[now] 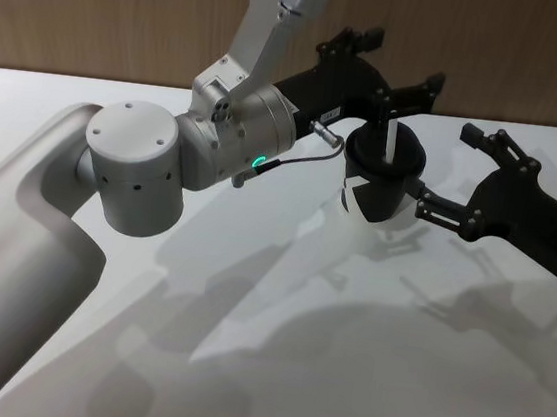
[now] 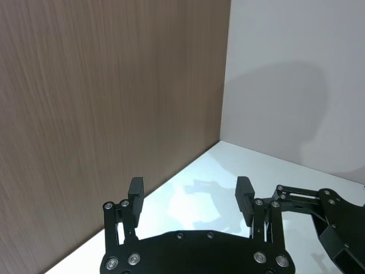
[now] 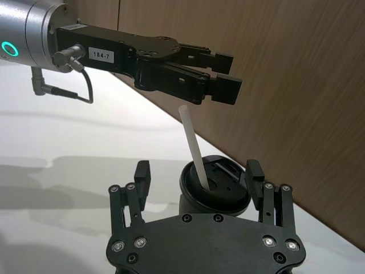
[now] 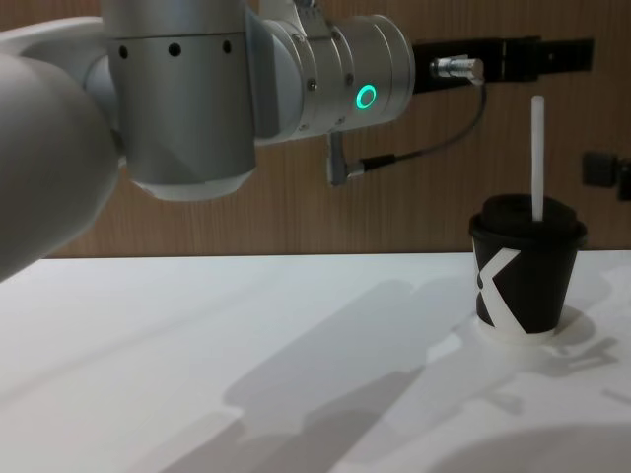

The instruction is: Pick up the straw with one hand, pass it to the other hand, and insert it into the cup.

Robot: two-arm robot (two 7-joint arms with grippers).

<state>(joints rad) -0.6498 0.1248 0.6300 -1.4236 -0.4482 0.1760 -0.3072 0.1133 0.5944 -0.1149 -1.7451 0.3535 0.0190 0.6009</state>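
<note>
I see my left gripper (image 1: 400, 66) spread wide above the cup (image 1: 380, 183), holding nothing. My right gripper (image 1: 468, 175) gapes empty beside it. The straw (image 4: 537, 158) stands upright through the lid.

One straw (image 4: 537, 158), one cup (image 4: 524, 276).

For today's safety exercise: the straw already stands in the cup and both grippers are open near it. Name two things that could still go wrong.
1. The left gripper hangs open just above the straw; pulling back low could clip its tip.
2. The right gripper flanks the cup closely; a sideways retreat might tip it over.
</note>
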